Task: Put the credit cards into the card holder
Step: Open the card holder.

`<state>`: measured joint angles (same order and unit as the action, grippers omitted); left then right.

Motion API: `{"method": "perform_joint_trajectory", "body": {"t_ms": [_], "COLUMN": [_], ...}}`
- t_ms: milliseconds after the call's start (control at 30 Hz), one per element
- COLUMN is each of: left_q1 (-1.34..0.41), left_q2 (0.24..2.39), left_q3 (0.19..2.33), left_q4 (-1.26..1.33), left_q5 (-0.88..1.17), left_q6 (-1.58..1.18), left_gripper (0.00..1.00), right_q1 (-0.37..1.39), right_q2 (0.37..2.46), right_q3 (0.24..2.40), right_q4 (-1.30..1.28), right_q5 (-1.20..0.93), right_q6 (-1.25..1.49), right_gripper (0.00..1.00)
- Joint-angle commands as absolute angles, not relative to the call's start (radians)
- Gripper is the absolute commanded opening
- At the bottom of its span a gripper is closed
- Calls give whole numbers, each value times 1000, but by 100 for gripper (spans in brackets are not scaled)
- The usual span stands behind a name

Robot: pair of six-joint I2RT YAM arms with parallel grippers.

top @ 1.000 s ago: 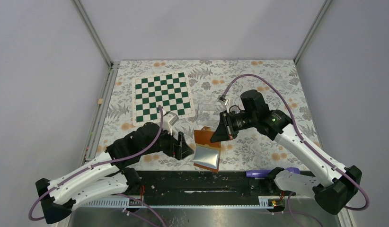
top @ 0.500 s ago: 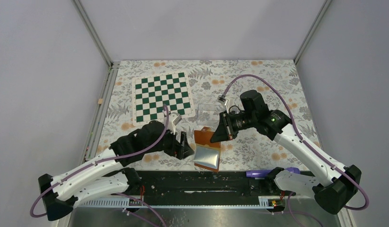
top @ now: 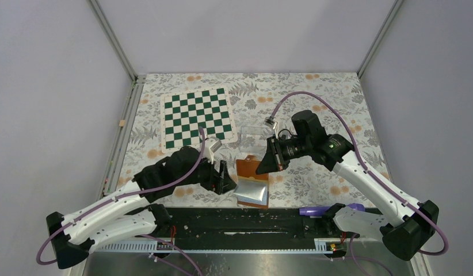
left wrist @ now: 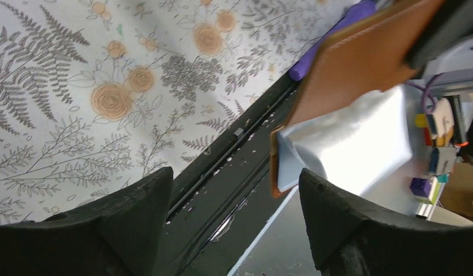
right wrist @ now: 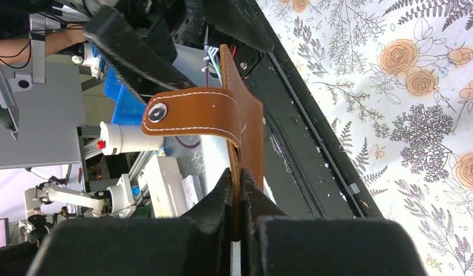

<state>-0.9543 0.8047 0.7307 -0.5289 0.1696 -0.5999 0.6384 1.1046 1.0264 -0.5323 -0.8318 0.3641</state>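
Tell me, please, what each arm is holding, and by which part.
The right fingers are shut on the brown leather card holder, pinching the edge of its outer cover near the snap strap. The left fingers stand open and hold nothing.

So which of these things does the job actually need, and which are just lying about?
For the job: card holder, clamped in the right gripper; left gripper, open beside it. No credit cards in sight.
Lying about: chequered mat, clear plastic box, purple pen.
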Motion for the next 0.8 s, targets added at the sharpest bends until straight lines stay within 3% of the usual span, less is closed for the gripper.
{"method": "perform_joint_trajectory", "body": {"t_ms": [0, 533, 767], "left_q1": [-951, -950, -939], "left_q2": [744, 764, 758], "left_q3": [731, 610, 575], "left_q4": [-397, -32, 48], "left_q5": [237, 304, 308], "left_q6": [-620, -703, -715], "left_gripper": [79, 78, 73], "right_q1": [631, 631, 631], "right_q2": [1094, 1062, 1056], "right_q3": [1024, 964, 943], "right_q4": [-505, -299, -243], "right_q5": [-863, -1034, -1093], "right_q6": [371, 501, 537], "right_gripper": [0, 0, 0]}}
